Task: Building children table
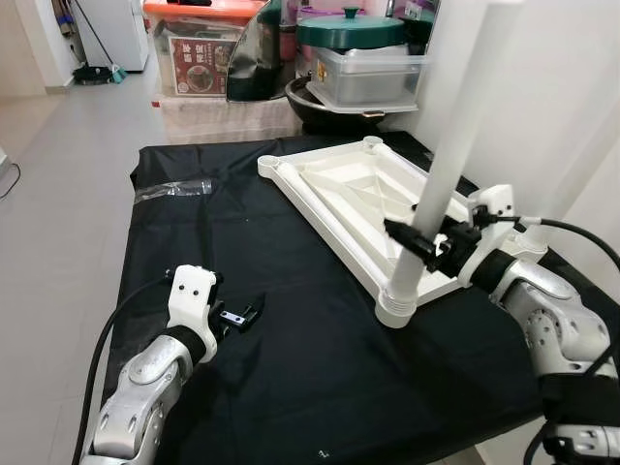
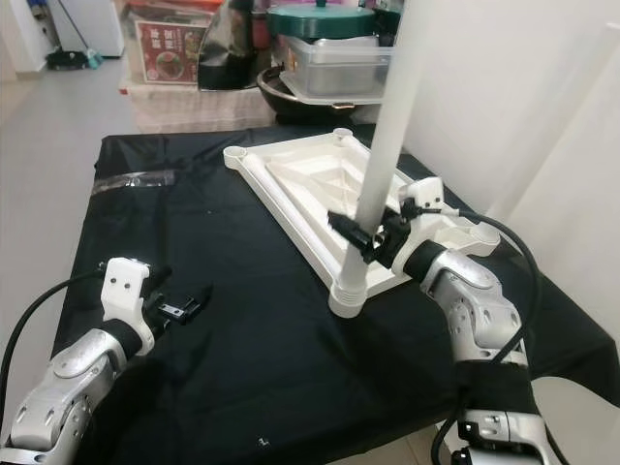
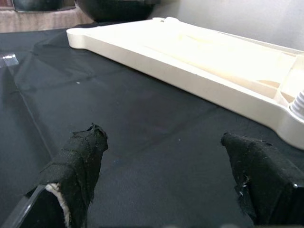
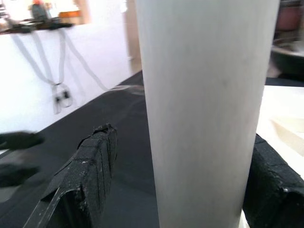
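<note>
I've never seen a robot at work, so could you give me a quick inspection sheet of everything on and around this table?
Surface: black cloth over the table.
Job's things: white tabletop lying upside down; white leg standing in its near corner socket.
Clutter: clear plastic wrapper at the far left.
Grippers: right gripper open around the leg; left gripper open, empty, low over the cloth.
Cables: black cables along both arms.
Surroundings: storage boxes and lidded containers behind; white wall on the right.

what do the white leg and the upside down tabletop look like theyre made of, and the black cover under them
The leg looks like smooth matte plastic: an even white tube without grain, standing between the right hand's fingers. The tabletop seems moulded plastic, with ribs and round corner sockets. The black cover looks like thin woven cloth, matte and creased.
</note>
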Available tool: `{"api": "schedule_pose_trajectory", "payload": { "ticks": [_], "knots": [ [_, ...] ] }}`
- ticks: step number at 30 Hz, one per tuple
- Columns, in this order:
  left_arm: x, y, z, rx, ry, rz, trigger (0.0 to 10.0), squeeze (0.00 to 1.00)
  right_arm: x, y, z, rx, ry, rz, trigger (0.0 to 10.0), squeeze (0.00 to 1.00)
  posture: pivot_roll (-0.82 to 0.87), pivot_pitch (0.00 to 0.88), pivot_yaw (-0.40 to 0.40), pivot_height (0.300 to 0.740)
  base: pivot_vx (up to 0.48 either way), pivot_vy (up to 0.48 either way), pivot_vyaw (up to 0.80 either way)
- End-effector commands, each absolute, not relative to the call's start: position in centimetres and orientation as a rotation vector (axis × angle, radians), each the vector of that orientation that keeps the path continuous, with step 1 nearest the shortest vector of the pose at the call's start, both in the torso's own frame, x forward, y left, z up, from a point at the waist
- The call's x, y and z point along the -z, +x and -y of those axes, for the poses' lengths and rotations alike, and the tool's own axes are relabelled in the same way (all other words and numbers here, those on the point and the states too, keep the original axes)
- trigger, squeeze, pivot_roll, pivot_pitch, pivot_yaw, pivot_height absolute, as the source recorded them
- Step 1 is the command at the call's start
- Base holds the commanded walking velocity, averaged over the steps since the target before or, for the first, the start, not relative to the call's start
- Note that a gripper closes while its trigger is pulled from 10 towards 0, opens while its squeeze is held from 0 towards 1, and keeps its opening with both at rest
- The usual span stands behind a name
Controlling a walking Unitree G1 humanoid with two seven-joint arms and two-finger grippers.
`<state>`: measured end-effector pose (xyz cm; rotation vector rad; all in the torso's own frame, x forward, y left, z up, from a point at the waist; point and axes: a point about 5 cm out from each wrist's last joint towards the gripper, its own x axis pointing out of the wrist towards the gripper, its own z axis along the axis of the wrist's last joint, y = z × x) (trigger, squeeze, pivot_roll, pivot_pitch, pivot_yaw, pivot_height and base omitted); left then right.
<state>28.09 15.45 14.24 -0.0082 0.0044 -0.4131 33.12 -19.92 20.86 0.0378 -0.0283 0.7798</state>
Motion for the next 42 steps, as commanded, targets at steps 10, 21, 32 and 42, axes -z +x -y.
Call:
{"api": "schedule_pose_trajectory", "payload": {
  "ticks": [10,21,32,42],
  "knots": [
    [-14.0,27.8,-15.5,0.409,0.006,-0.007,10.0,0.00,-20.4,35.9,18.0,-0.778,0.002,0.017,0.0,0.00,0.08,0.000,-0.131,0.740,0.000,0.000,0.00],
    [-13.9,27.7,-15.5,0.411,0.004,-0.011,10.0,0.00,-17.5,35.8,18.9,-0.236,0.074,-0.048,0.0,0.00,0.07,0.000,-0.121,0.740,0.000,0.000,0.00],
    [-14.2,27.9,-14.9,0.436,-0.001,-0.005,10.0,0.00,-15.3,31.3,16.8,0.216,0.116,-0.203,10.0,0.00,0.05,0.000,-0.086,0.740,0.000,0.000,0.00],
    [-13.4,28.4,-14.5,0.451,-0.003,-0.014,10.0,0.00,-21.2,32.6,16.9,-0.312,0.223,0.075,10.0,0.00,0.03,0.000,-0.088,0.740,0.000,0.000,0.00]
  ]
}}
